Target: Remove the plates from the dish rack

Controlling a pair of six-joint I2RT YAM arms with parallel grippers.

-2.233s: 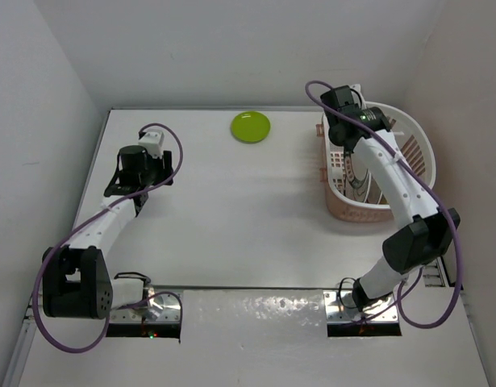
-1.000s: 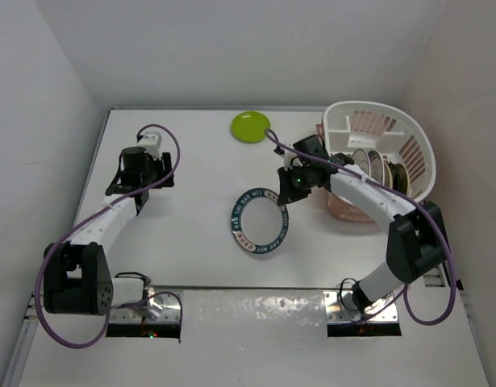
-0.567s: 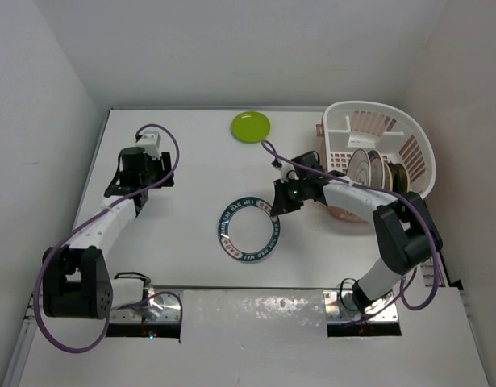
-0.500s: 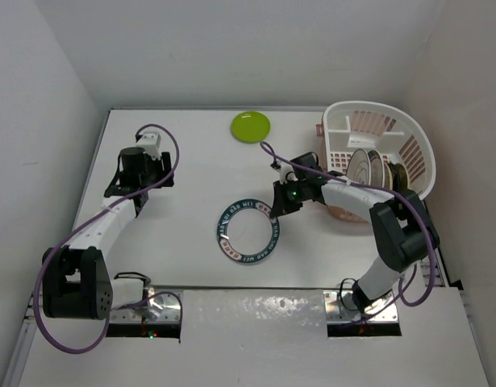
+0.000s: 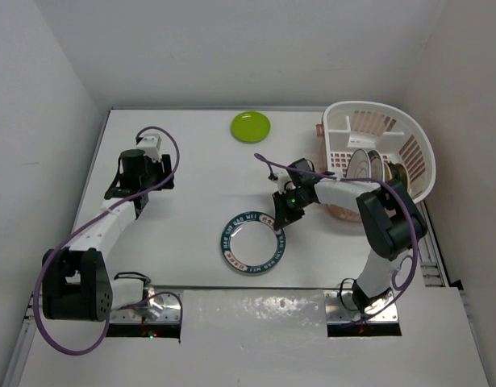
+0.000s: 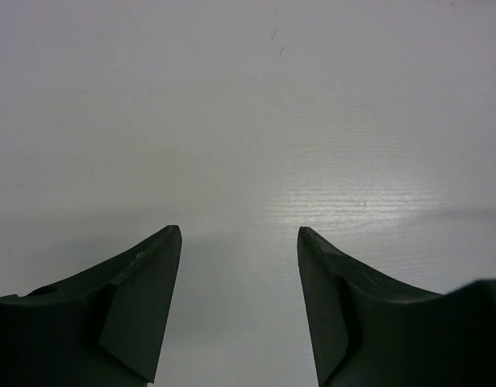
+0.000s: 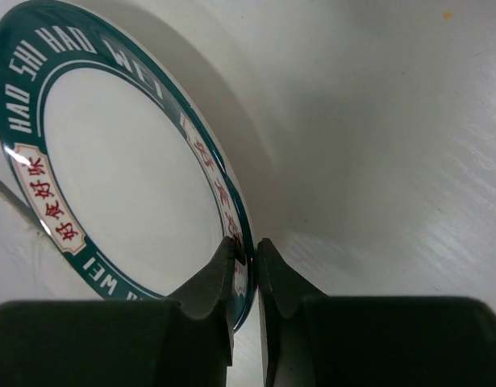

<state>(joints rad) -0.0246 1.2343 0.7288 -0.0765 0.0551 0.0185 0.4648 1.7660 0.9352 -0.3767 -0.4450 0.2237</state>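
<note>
The white plate with a green-red rim [image 5: 252,242] lies low on the table's middle. My right gripper [image 5: 277,220] holds its far right edge. In the right wrist view the fingers [image 7: 246,242] pinch that plate's lettered rim [image 7: 127,177]. A lime-green plate [image 5: 251,126] sits flat at the far middle of the table. The white dish rack [image 5: 368,106] stands at the far right, with a white plate [image 5: 362,165] and a tan-brown one [image 5: 397,173] on edge inside. My left gripper [image 5: 139,173] hovers at the far left, open over bare table [image 6: 239,234].
White walls close in the table on the left, back and right. The rack sits on a salmon-pink base [image 5: 344,211] close to the right arm's elbow. A purple cable [image 5: 268,165] loops from the right wrist.
The right arm has brought the green-red rimmed plate from the rack down to the table's middle and lowered it near flat. The left arm has stayed still.
</note>
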